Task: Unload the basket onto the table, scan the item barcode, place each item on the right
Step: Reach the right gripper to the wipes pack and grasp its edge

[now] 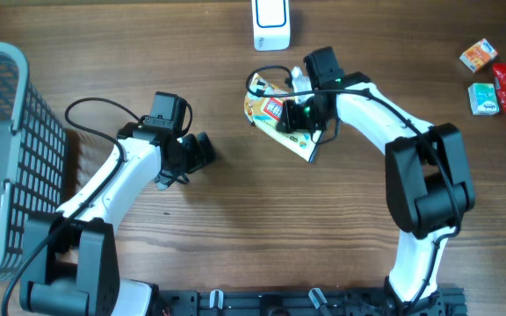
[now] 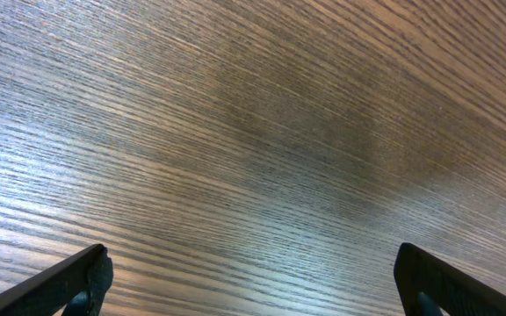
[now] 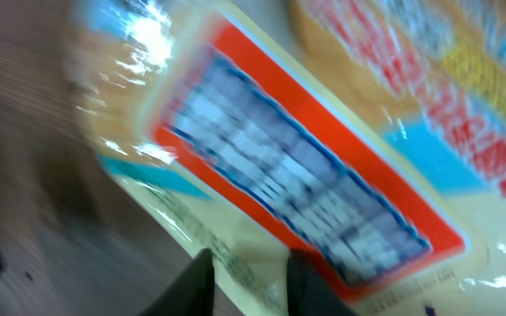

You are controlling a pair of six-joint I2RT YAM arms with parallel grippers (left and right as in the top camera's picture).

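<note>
The item, a glossy snack packet (image 1: 271,111) printed in yellow, orange and blue, lies on the table below the white barcode scanner (image 1: 271,24). My right gripper (image 1: 300,115) is on its right side. In the blurred right wrist view the packet (image 3: 323,158) fills the frame, and the gripper (image 3: 251,283) has its two dark fingers close together with the packet's pale edge pinched between them. My left gripper (image 1: 202,151) hovers open over bare wood to the left; its fingers stand far apart in the left wrist view (image 2: 253,281) with nothing between them.
A grey mesh basket (image 1: 3,149) stands at the left edge. Several small snack packs (image 1: 497,81) lie at the far right. A black cable (image 1: 266,75) loops near the packet's top corner.
</note>
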